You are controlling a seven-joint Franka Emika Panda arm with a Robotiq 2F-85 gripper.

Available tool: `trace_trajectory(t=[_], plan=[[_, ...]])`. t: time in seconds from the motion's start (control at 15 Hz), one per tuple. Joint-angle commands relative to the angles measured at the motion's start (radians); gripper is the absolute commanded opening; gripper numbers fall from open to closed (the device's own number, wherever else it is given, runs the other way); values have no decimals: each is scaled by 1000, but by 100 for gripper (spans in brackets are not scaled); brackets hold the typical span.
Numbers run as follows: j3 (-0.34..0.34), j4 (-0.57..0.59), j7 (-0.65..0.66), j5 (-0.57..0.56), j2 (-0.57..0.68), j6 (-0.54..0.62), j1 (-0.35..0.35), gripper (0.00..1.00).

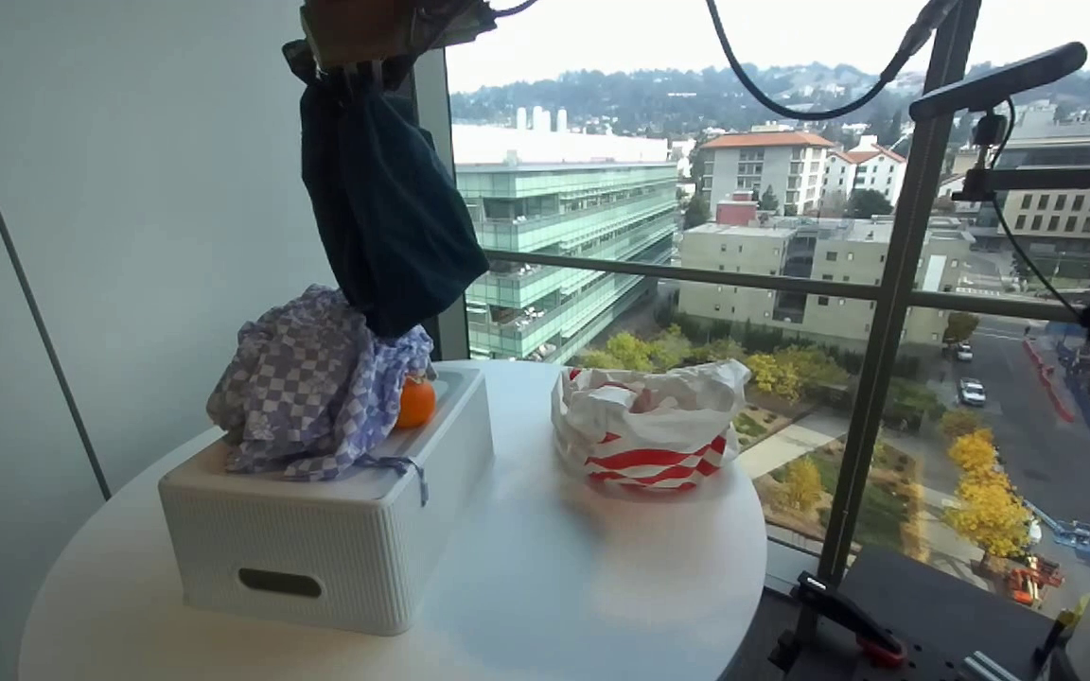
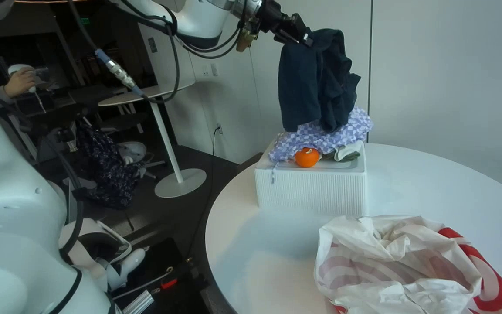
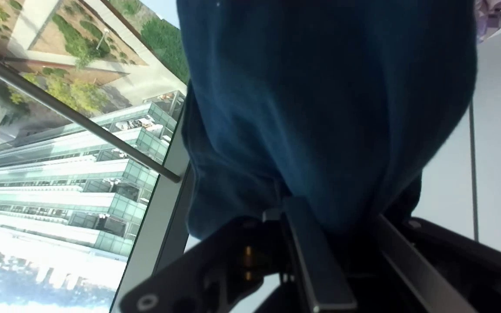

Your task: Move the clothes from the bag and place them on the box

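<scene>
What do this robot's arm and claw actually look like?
The arm is white, with smooth, rounded sections and a silvery part towards its end. Black cables loop from it, one with a silver connector with blue ends. The gripper is black, with two flat, bar-shaped fingers. I can read no lettering on either.

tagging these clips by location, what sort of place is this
Probably an upper-floor office or lab room: a tall window looks down on a street, a robot arm stands beside a round white table, and a pedestal table stands farther back.
</scene>
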Motion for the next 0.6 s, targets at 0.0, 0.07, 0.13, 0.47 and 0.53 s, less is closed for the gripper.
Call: trace_trajectory(t=[0.0, 0.07, 0.13, 0.47, 0.53], plan=[[-75, 220, -7, -115, 246, -70, 165, 8], [-102, 253, -24, -127, 289, -71, 199, 9], [-128, 290, -44, -129, 337, -80, 230, 9], [-214, 388, -192, -10, 472, -101, 297, 7], [-228, 401, -214, 9, 485, -105, 301, 7]])
